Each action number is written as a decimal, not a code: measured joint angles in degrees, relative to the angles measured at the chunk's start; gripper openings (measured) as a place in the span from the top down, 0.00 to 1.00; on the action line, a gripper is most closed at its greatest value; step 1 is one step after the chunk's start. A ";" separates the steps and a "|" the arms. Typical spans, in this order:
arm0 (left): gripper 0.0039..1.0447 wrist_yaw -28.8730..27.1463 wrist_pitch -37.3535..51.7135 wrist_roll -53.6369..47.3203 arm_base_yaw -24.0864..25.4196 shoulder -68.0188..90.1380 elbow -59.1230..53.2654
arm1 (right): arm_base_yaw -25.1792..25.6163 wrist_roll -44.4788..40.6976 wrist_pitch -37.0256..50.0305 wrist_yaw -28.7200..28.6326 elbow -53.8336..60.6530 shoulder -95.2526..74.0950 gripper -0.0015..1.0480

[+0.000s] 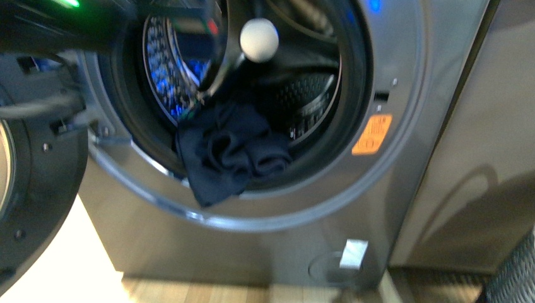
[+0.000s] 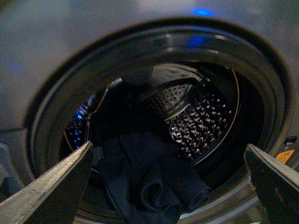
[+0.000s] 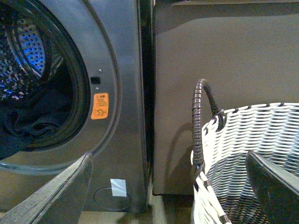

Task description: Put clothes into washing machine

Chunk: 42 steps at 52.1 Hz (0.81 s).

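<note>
The left hand (image 2: 168, 186) is spread wide with nothing in it, right in front of the round door hole of the washing machine (image 1: 404, 69), and the dark clothes (image 1: 227, 151) lie just past its fingers, half in the drum and half hanging over the rim. To do this step well, I think the left hand should push the hanging part up and deep inside, so nothing gets caught. The right hand (image 3: 168, 186) is spread and empty too, with the white basket (image 3: 261, 135) close beside it
</note>
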<state>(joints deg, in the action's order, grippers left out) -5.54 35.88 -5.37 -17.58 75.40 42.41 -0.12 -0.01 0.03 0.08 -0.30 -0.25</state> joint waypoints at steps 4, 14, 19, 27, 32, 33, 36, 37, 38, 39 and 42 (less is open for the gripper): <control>0.06 0.24 -0.39 -0.55 1.05 -3.96 -1.05 | 0.00 0.00 0.00 0.00 0.00 0.00 0.07; 0.06 1.99 -2.43 -0.66 3.23 -12.66 -4.46 | 0.00 0.00 0.00 0.00 0.00 0.00 0.07; 0.06 2.56 -4.90 -0.39 4.09 -17.86 -6.78 | 0.00 0.00 0.00 0.00 0.00 0.00 0.07; 0.31 -6.36 -18.10 3.61 4.92 -28.55 -12.66 | 0.00 0.00 0.00 0.04 0.00 0.00 0.07; 0.48 -5.05 -16.92 4.39 6.84 -32.41 -18.01 | 0.00 0.00 0.00 -0.02 0.00 0.00 0.07; 0.52 -4.66 -16.63 4.42 7.19 -33.05 -18.93 | 0.00 0.00 0.00 -0.02 0.00 0.00 0.07; 0.60 -3.63 -15.89 4.55 8.02 -34.47 -21.07 | 0.00 0.00 0.00 0.02 0.00 0.00 0.07; 0.64 -3.32 -15.69 4.59 8.33 -34.99 -21.90 | 0.00 0.00 0.00 0.00 0.00 0.00 0.07; 0.67 -2.95 -15.50 4.61 8.61 -35.54 -22.71 | 0.00 0.00 0.00 0.02 0.00 0.00 0.07; 0.72 -2.51 -15.21 4.61 9.03 -36.24 -23.89 | 0.00 0.00 0.00 0.00 0.00 0.00 0.07; 0.84 -1.66 -14.84 4.70 10.08 -37.75 -26.38 | 0.00 0.00 0.00 0.00 0.00 0.00 0.07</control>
<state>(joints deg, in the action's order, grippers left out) -7.20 21.04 -0.67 -7.51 37.65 16.03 -0.12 -0.01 0.03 0.08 -0.30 -0.25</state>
